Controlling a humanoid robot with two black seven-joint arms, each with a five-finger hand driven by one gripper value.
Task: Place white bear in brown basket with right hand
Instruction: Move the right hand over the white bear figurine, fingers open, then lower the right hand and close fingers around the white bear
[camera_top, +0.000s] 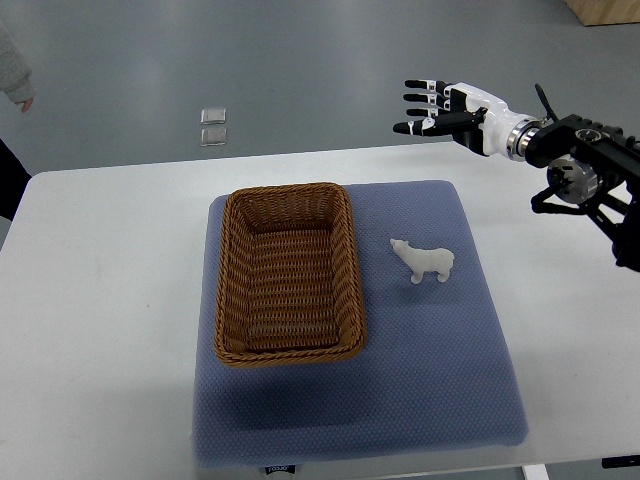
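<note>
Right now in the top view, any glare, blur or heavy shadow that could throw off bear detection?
Top view: sharp and evenly lit; the white bear stands out crisply on the blue mat with only a faint shadow under it. The brown basket casts a soft shadow toward the near edge. Mild sheen on the grey floor, none on the table. The right robot hand, fingers spread, shows no motion blur.

Right hand (432, 105) hung fingers spread beyond the table's far edge; white bear (423, 261) stood on the blue mat (440, 370), just right of the empty brown basket (288, 273).
</note>
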